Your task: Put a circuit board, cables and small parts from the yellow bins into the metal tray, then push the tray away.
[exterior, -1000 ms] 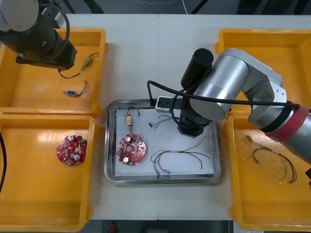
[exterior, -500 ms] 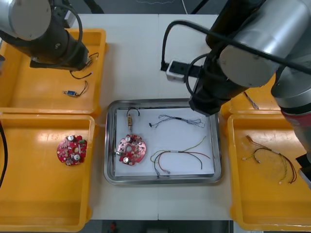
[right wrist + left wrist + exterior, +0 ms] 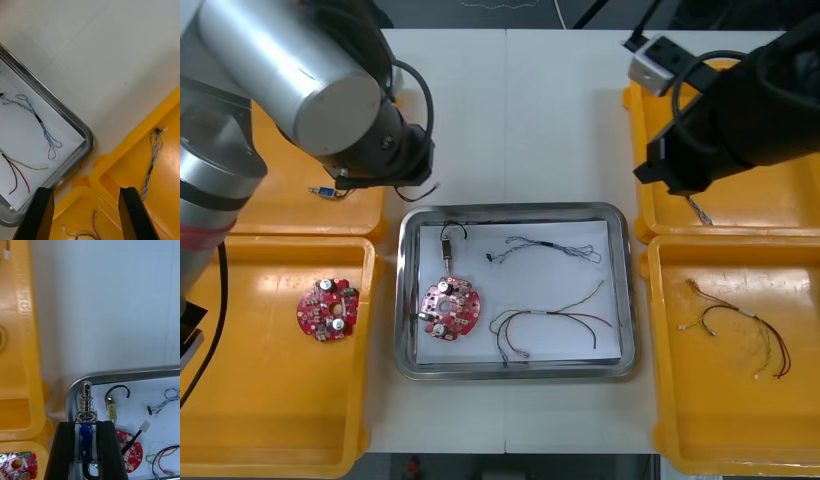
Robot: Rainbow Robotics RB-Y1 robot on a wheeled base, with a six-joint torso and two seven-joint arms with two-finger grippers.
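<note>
The left gripper (image 3: 86, 425) is hanging over the table just off the far left corner of the tray (image 3: 510, 209). Its fingers are clamped tight on a part (image 3: 86, 390). They are squeezing the blue body, so the spring and pin are poking out free ahead of the tips, and a black lead is dangling beneath. That grip looks chosen to keep the springy end clear, so the part can drop cleanly once the fingers part.

The tray is sitting between the bins, already well stocked on its white liner. The board (image 3: 449, 309) is lying toward the left side, with another part (image 3: 447, 247) just beyond it. The blue-white cable (image 3: 545, 247) is stretching across the far side, and the red-yellow cable (image 3: 550, 325) is curling near the front. All are spread apart, leaving bare liner between the gold part and the blue-white cable for this delivery.

The right gripper (image 3: 85, 191) is passing over the seam between the tray's far right corner and the right bins, fingers wide apart and gripping nothing. It is moving away, probably so the left has the tray to itself. A spare cable (image 3: 152, 161) is lying in the far right bin (image 3: 760, 205). The push is not yet due.
</note>
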